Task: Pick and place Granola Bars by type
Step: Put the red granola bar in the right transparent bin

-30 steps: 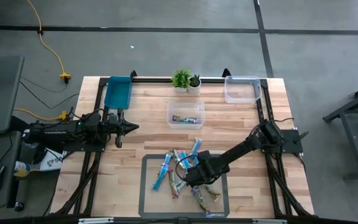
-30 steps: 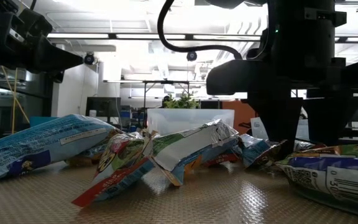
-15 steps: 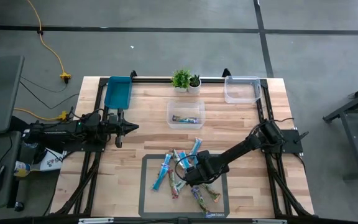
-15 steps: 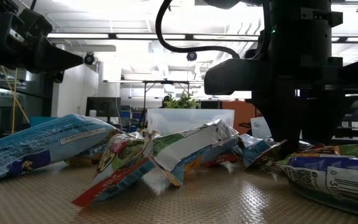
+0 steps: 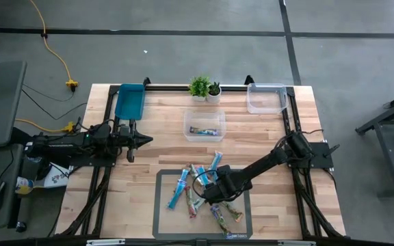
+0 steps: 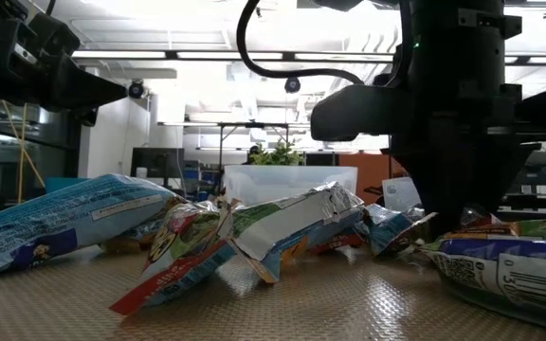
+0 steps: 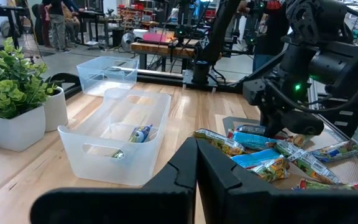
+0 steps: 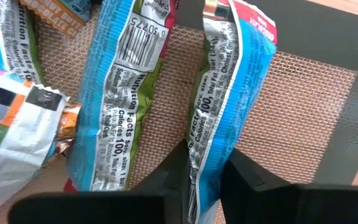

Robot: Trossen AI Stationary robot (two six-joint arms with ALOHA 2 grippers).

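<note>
Fingers (image 8: 166, 180) of the right gripper (image 8: 201, 177) are pinching a blue-wrapped granola bar (image 8: 219, 112) between them, its foil standing up on edge in the narrow gap. That gripper (image 5: 214, 193) is reaching down onto the dark mat (image 5: 161, 205) at the table's near edge, in the middle of the pile of granola bars (image 5: 195, 195). Another blue bar with a barcode (image 8: 120, 93) is lying just beside the held one, and more wrappers are crowding in on that side, so the pile is pressing close around the fingers. From table height the right arm's dark body is hiding the spot where it meets the bars (image 6: 282, 223).

Over at the table's left edge, the left gripper (image 5: 142, 139) is hanging with its fingers (image 7: 182, 177) pressed together, holding nothing. A clear bin (image 5: 204, 125) is sitting mid-table with at least one bar inside (image 7: 139, 133). Along the far edge, a blue tray (image 5: 130, 100), two small potted plants (image 5: 204, 88) and a second clear bin (image 5: 266, 98) are sitting well apart from the pile.
</note>
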